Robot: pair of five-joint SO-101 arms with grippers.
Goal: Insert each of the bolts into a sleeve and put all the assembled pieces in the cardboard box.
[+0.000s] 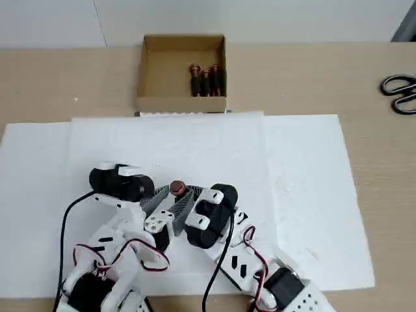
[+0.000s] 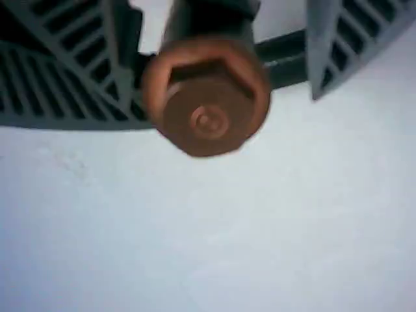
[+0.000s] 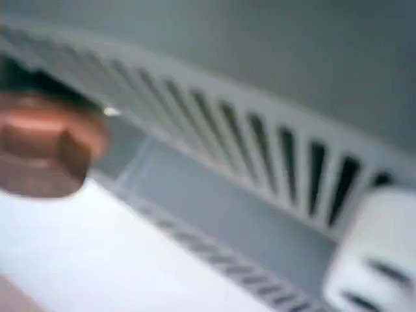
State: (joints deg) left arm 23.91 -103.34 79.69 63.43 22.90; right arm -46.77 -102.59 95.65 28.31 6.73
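Two grippers crowd one bolt [image 1: 177,189] near the middle of the table's near edge. A slip looks the likeliest trouble: if either lets go or twists too soon, the bolt could tilt in what looks like its dark sleeve [image 2: 211,16] or drop onto the white paper [image 1: 312,195]. The left gripper [image 1: 166,200] and right gripper [image 1: 194,196] stand either side of it; how far open each is, I cannot tell. Three finished pieces [image 1: 207,79] lie in the cardboard box [image 1: 151,71] at the far edge.

Left gripper [image 1: 159,198] and right gripper [image 1: 190,203] stand tip to tip over the paper sheet [image 1: 299,195], with the bolt [image 1: 177,189] between them. Beyond both tips, on the table [image 1: 312,78], lies the cardboard box [image 1: 148,71], with assembled pieces [image 1: 207,79] inside. The scissors [image 1: 400,93] lie well off on the right gripper's side.
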